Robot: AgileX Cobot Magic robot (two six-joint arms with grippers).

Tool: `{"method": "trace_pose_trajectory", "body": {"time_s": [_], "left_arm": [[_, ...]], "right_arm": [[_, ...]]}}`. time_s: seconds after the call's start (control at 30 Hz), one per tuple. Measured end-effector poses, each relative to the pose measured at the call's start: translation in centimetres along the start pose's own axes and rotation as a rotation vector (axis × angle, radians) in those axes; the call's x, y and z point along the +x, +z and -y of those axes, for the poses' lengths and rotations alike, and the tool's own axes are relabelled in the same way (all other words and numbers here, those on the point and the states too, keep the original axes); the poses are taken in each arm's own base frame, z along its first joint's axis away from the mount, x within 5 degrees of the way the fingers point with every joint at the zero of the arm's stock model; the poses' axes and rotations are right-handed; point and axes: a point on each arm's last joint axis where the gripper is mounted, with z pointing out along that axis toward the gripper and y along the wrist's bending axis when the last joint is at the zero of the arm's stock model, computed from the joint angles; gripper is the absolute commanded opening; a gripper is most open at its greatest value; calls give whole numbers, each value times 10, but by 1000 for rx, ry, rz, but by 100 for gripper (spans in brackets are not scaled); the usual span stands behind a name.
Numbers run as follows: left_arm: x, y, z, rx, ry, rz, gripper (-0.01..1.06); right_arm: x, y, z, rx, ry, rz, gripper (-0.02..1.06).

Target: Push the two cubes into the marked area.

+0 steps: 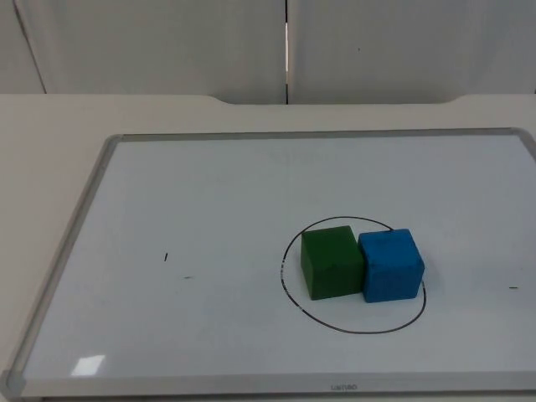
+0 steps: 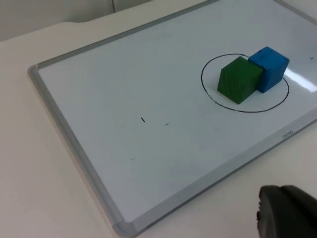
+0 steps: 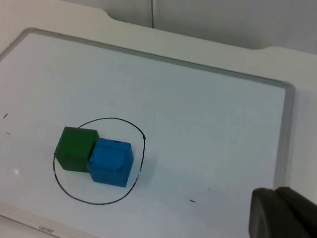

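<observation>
A green cube (image 1: 332, 262) and a blue cube (image 1: 391, 265) stand side by side, touching, on a whiteboard (image 1: 209, 193). Both sit inside a hand-drawn black circle (image 1: 352, 332), with the blue cube's right side close to the line. The same pair appears in the left wrist view as green cube (image 2: 238, 79) and blue cube (image 2: 270, 68), and in the right wrist view as green cube (image 3: 75, 148) and blue cube (image 3: 112, 161). My left gripper (image 2: 287, 213) hangs well back from the cubes, off the board's edge. My right gripper (image 3: 282, 214) is moving far from them too, near the board's right frame.
The whiteboard's grey frame (image 1: 67, 251) lies on the white table (image 1: 50, 126), with the grey partition wall (image 1: 167, 42) behind. Small pen marks sit on the board at the left (image 1: 166, 257) and far right (image 1: 513, 287).
</observation>
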Motion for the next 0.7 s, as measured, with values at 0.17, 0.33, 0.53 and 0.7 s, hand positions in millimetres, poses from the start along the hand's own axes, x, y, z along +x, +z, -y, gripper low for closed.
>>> {"method": "trace_pose_trajectory", "body": {"time_s": [0.17,0.33,0.53,0.7], "left_arm": [[0,0,0,0,0,0,0],[0,0,0,0,0,0,0],[0,0,0,0,0,0,0],[0,0,0,0,0,0,0]], "right_arm": [[25,-18,-1,-17,24,27,0],[45,-38,-1,-32,23,45,0],[60,-62,-3,-56,6,152,0],[67,-73,-7,-106,-29,215,0]]}}
